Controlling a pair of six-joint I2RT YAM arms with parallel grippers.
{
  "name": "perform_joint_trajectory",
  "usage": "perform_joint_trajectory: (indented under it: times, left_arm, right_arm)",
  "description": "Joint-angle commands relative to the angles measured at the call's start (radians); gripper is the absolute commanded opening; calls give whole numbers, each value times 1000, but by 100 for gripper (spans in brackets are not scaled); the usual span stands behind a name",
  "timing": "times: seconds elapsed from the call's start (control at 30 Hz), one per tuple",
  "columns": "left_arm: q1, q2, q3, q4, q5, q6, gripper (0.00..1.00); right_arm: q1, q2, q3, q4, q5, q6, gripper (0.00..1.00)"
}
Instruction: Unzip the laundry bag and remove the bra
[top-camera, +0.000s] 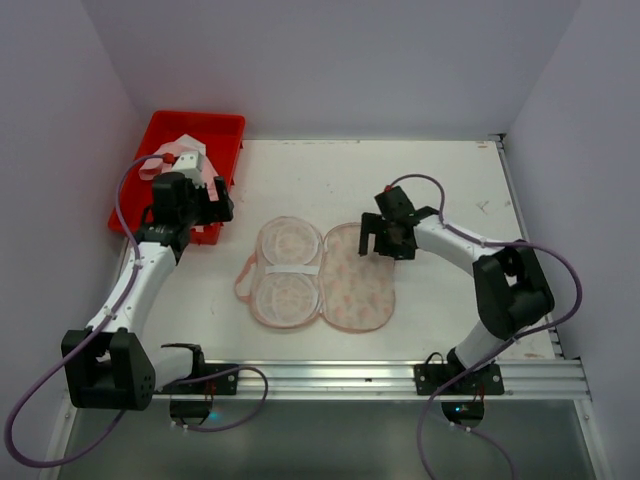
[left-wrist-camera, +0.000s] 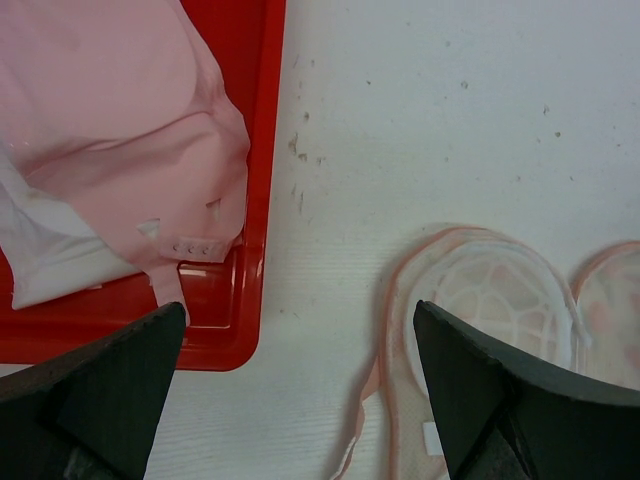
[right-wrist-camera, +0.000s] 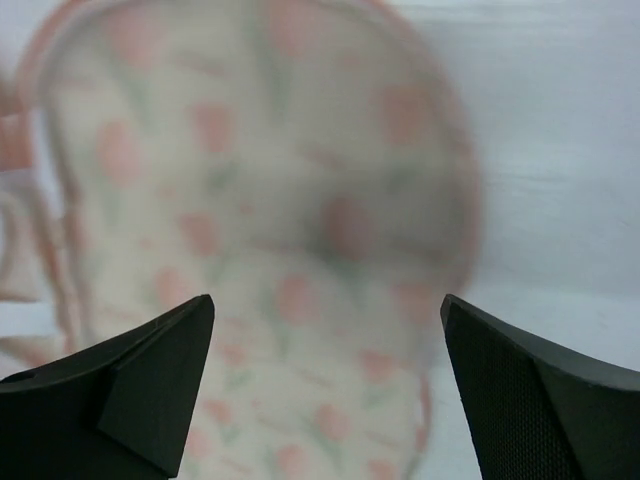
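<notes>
Soft, even overhead light.
Right wrist view blurs the laundry bag (right-wrist-camera: 300, 230); other views sharp, faint shadows on the surface (top-camera: 400, 180).

cream laundry bag (top-camera: 360, 283) with orange-pink print, red tray (top-camera: 222, 130)

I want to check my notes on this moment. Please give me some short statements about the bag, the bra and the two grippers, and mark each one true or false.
1. The laundry bag lies spread open on the table. True.
2. The bra lies in the red tray. True.
3. The right gripper is shut on the bag. False: its jaws are open over the printed half and hold nothing.
4. The left gripper holds the bra. False: it is open and empty, beside the tray's edge.
</notes>
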Motion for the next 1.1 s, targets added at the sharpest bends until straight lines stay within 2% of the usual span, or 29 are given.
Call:
perform_joint_trajectory:
  times: [0.0,0.2,0.33,0.43,0.47,0.53,0.57,0.63,0.67,0.87,1.07]
  left_arm:
    - [-1,-21,-10,47,-17,17,100]
    - [-1,-20,-5,37,-14,19,100]
    - [-1,-18,-5,36,-16,19,100]
    - [-1,-18,-5,37,-20,19,100]
    - [-1,-18,-5,37,-20,20,100]
    - [-1,-18,-7,36,-20,20,100]
    - [-1,-20,-8,37,-17,20,100]
    - [-1,-18,-8,35,-14,20,100]
    - [-1,-18,-7,36,-14,20,100]
    - [-1,-5,-2,33,-9,17,100]
    - [-1,-2,-2,33,-19,17,100]
  right_arm:
    - [-66,-66,-87,-48,93,131,96]
    - [-94,-7,-138,-43,18,200,92]
    - [-97,32,-155,-1,-77,199,80]
    - [-95,50,-169,36,-128,192,62]
    - [-95,52,-170,38,-137,189,47]
    - [-95,47,-166,39,-154,182,33]
    - [-95,38,-161,35,-148,182,17]
    - [-95,12,-136,1,-93,169,3]
    - [-97,-25,-123,-17,-67,163,0]
    - [-132,-158,26,-203,195,54,0]
    - [-166,-240,196,-358,329,-48,0]
